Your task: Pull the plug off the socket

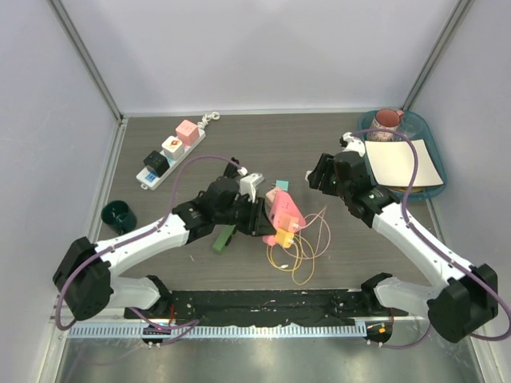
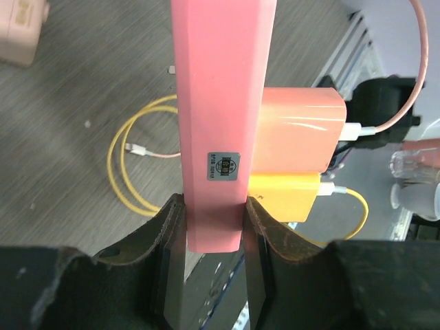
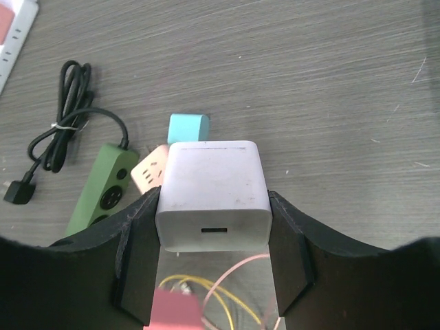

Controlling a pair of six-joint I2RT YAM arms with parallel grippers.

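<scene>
Left gripper (image 2: 214, 210) clenched on long pink plastic power strip (image 2: 220, 89), bracing it over centre of grey table (image 1: 263, 144); right gripper (image 3: 213, 206) grasps white cube charger plug (image 3: 210, 179), apparently free of strip; pink adapter (image 2: 295, 130) and yellow adapter (image 2: 285, 196) sit plugged in.

Grey wood-grain table (image 1: 319, 136) enclosed by pale walls (image 1: 263, 48).

Long pink plastic power strip (image 2: 221, 103): far end cut off by the view's top edge, print on its silver sticker (image 2: 223, 166) too small to read.

Socket strip (image 1: 283, 209) centre; cable coil (image 1: 294, 257) before it; tray (image 1: 425, 126) back right.
</scene>
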